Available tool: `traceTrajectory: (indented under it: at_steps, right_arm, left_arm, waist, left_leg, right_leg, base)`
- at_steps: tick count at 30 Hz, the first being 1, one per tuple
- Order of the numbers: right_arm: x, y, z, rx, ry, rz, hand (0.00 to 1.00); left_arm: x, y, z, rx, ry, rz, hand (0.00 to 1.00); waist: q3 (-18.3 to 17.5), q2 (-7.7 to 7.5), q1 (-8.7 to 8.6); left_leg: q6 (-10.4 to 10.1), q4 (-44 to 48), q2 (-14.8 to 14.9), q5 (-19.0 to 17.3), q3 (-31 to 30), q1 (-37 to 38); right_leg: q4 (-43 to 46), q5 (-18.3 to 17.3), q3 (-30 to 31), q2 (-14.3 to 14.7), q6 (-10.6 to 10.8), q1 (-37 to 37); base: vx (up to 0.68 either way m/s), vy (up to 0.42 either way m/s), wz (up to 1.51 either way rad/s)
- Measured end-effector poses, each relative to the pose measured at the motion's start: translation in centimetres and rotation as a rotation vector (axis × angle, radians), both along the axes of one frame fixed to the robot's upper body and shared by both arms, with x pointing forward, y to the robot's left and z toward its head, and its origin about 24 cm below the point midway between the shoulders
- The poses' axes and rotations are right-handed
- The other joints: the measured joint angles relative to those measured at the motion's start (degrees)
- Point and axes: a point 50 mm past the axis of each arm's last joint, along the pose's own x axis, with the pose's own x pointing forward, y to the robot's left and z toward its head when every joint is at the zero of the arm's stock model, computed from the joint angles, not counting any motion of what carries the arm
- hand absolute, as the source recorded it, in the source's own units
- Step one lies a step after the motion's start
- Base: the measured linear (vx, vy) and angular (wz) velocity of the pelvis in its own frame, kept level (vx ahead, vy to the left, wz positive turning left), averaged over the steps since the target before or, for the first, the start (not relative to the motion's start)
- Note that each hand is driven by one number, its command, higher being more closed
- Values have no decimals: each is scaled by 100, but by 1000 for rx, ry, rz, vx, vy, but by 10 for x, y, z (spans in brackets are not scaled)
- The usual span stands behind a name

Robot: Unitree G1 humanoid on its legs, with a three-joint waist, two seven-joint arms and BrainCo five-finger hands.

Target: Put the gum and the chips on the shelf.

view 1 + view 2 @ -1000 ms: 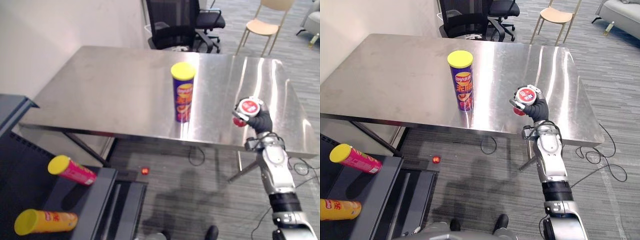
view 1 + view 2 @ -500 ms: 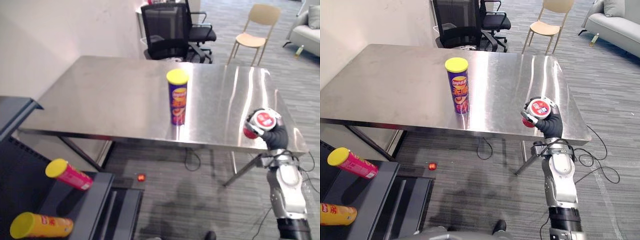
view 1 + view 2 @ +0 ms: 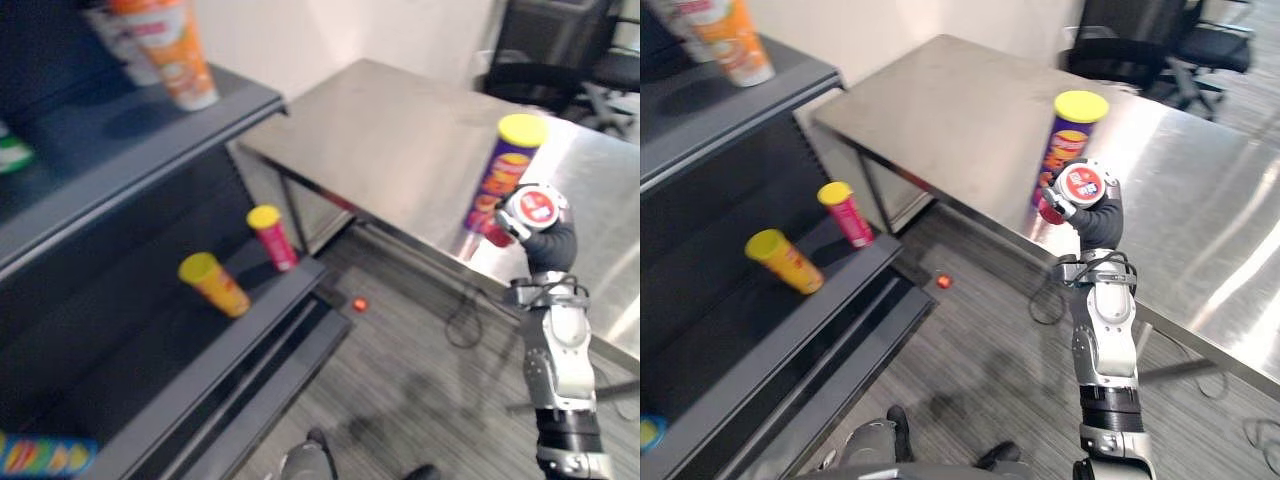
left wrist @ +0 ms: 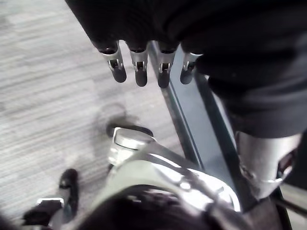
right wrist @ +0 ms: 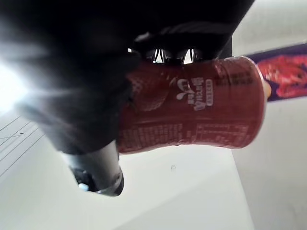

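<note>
currently: right hand (image 3: 1102,224) clenched round small red round-lidded gum canister (image 3: 1077,190), held up off steel table (image 3: 940,100), ready for carry to dark grey shelf (image 3: 780,97). purple yellow-lidded chips tube (image 3: 1070,140) stands on table, untouched. left hand (image 4: 139,67) hangs relaxed, empty.

Bright room light, glare on steel table (image 3: 1238,282), shadowed shelf (image 3: 196,372)

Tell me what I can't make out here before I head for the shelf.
- Chips can: its base, partly behind the gum tub in the right hand, both eye views.
- Colourful packet low on the shelf: cut by the left eye view's bottom edge.
- Orange cup up top: its top cut by the views' top edge.
</note>
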Motion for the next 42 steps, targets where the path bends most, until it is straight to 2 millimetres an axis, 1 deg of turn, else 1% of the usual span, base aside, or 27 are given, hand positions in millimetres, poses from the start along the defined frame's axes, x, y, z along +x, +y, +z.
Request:
traceTrajectory:
  at_steps: [1,2,3,4,6,10,12,13,14,15,16,17,19,21,22,27,29,31,34,35,36,37,38,39,40,41,42]
  right_arm:
    - [-3,-4,-2,-2,9,-23,100]
    - [-5,-7,-3,-3,11,-34,100]
    - [-8,-11,-3,-4,8,-53,100]
    - [-9,-13,-3,-3,5,-63,100]
    - [-12,-12,-6,-7,15,-57,100]
    - [-13,-10,-6,5,5,-56,100]
    - [-14,-8,-9,6,20,-61,100]
    - [-14,-8,-10,0,25,-62,100]
    - [-13,-6,-11,-9,31,-60,100]
    - [-12,-3,-12,-13,37,-47,100]
    - [-12,-1,-13,-14,40,-41,100]
    - [-11,3,-13,-25,43,-27,100]
    - [-10,7,-16,-26,53,-15,100]
    - [-10,10,-17,-24,56,-9,100]
    - [-10,11,-17,-24,58,-8,100]
    - [-9,16,-19,-34,64,26,100]
    - [-7,21,-23,-34,82,49,100]
    - [-4,27,-27,-36,103,76,100]
    - [-1,39,-28,-49,108,124,100]
    - [-1,40,-27,-55,108,136,100]
    - [-1,39,-27,-67,110,134,100]
    - [-1,38,-27,-73,110,134,100]
    - [-1,39,-27,-73,109,138,100]
    - [-3,38,-28,-74,111,134,100]
    - [-5,38,-29,-73,114,132,100]
    - [-8,36,-30,-74,114,127,100]
    - [-14,34,-29,-75,108,118,100]
  left_arm:
    - [-9,-3,-1,-15,23,31,0]
    - [-12,-4,-1,-17,29,37,0]
    - [-11,-5,-1,-21,25,35,0]
    - [-8,-3,-1,-16,16,22,0]
    - [-2,8,1,13,-5,31,0]
    - [4,10,2,25,-14,-4,0]
    - [3,10,2,27,-9,-4,0]
    - [3,10,2,27,-7,-4,0]
    - [2,11,2,30,-1,-4,0]
    - [1,13,2,39,3,-3,0]
    - [1,15,3,43,4,-3,0]
    - [1,20,4,58,1,1,0]
    - [1,25,5,70,0,9,0]
    - [0,26,5,71,1,30,0]
    - [0,26,5,71,-1,32,0]
    - [0,25,5,65,-6,49,0]
    - [7,26,6,64,-32,43,0]
    - [12,27,7,64,-55,40,0]
    - [14,28,8,68,-65,41,0]
    - [14,28,8,68,-66,38,0]
    - [15,25,7,64,-65,6,0]
    - [17,24,8,64,-66,-20,0]
    - [21,25,8,69,-69,-61,0]
    - [22,29,9,80,-68,-72,0]
    - [22,32,9,87,-65,-74,0]
    - [21,34,10,92,-59,-75,0]
    - [20,34,9,93,-57,-76,0]
  waist:
    - [-3,77,-8]
    - [-19,101,-31]
    - [-58,165,-117]
    - [-91,199,-168]
    - [-113,19,-155]
    - [-181,-62,-165]
    - [-175,-73,-125]
    - [-166,-88,-116]
    - [-139,-137,-106]
    - [-95,-232,-96]
    - [-96,-284,-82]
    - [-66,-417,6]
    - [-58,-517,69]
    - [-60,-555,153]
    - [-58,-552,193]
    - [-21,-465,195]
    - [-27,-439,193]
    - [-28,-443,210]
    - [-30,-430,313]
    - [-19,-374,327]
    - [1,-266,282]
    - [27,-215,237]
    - [87,-100,163]
    - [91,-158,65]
    - [87,-190,-8]
    - [82,-241,-132]
    - [87,-264,-161]
  left_leg:
    - [-10,235,162,-52,179,291]
    - [-4,246,238,-27,243,411]
    - [-161,-27,228,-2,169,512]
    - [-204,-240,103,-36,207,506]
    - [-219,-617,-142,-39,231,417]
    - [-221,-983,-345,-38,301,289]
    - [-214,-1181,-484,-34,283,315]
    - [-209,-1188,-520,-31,276,324]
    - [-199,-1188,-603,-27,257,353]
    - [-181,-1189,-687,-19,234,401]
    - [-178,-1196,-714,-21,235,400]
    - [-154,-1283,-769,-18,220,415]
    - [-82,-1456,-836,39,222,455]
    - [-93,-1602,-898,47,221,500]
    - [-74,-1644,-907,42,219,508]
    - [-81,-1569,-801,54,210,424]
    - [-136,-1146,-580,-26,145,186]
    - [-145,-915,-489,-63,62,74]
    - [-138,-905,-488,-62,-28,86]
    - [-105,-968,-550,-72,-170,89]
    - [-31,-1024,-592,-121,-449,181]
    - [-11,-1049,-586,-117,-566,214]
    - [42,-1097,-533,-82,-930,198]
    - [89,-1307,-663,-18,-1227,262]
    - [92,-1389,-758,22,-1359,316]
    - [110,-1456,-981,45,-1684,405]
    - [77,-1448,-1144,60,-1902,479]
  right_leg:
    - [122,6,-256,-97,10,60]
    - [164,12,-384,-124,20,70]
    - [272,36,-622,-180,55,54]
    - [325,88,-781,-240,128,36]
    - [326,245,-1161,-364,255,64]
    - [529,333,-1583,-546,277,73]
    - [987,334,-1623,-877,276,79]
    - [1134,334,-1619,-969,276,82]
    - [1369,334,-1606,-1161,276,111]
    - [1450,334,-1593,-1275,276,180]
    - [1440,334,-1583,-1295,276,178]
    - [1395,334,-1514,-1302,276,144]
    - [1303,339,-1352,-1277,271,85]
    - [1165,357,-1142,-1229,289,66]
    - [1089,392,-1065,-1190,298,58]
    - [892,403,-957,-999,307,62]
    - [895,412,-972,-872,307,59]
    - [915,442,-972,-815,283,77]
    - [1014,580,-951,-871,260,84]
    - [1327,686,-633,-1006,139,80]
    - [1962,891,394,-1190,-201,-129]
    - [2226,712,1221,-1157,-237,-404]
    - [2198,31,2899,-582,178,-751]
    - [2069,-300,4109,-98,219,-954]
    - [1999,-364,4488,20,242,-973]
    - [1883,-396,4957,173,289,-986]
    - [1789,-394,5256,241,291,-1024]
  base:
    - [-55,134,88]
    - [-86,228,116]
    - [-90,257,104]
    - [-94,276,113]
    - [-103,316,92]
    - [-71,265,71]
    - [-50,216,41]
    - [-64,237,26]
    - [-48,183,21]
    - [-59,201,18]
    - [-46,139,10]
    - [-50,126,1]
    - [-63,89,-3]
    - [-70,57,-3]
    - [-43,39,2]
    - [-9,15,0]
    - [47,12,14]
    - [67,46,17]
    - [76,83,19]
    - [44,185,56]
    - [43,183,67]
    - [47,172,98]
    - [41,23,120]
    - [44,-13,138]
    - [72,-30,157]
    - [104,-25,161]
    - [107,-34,153]
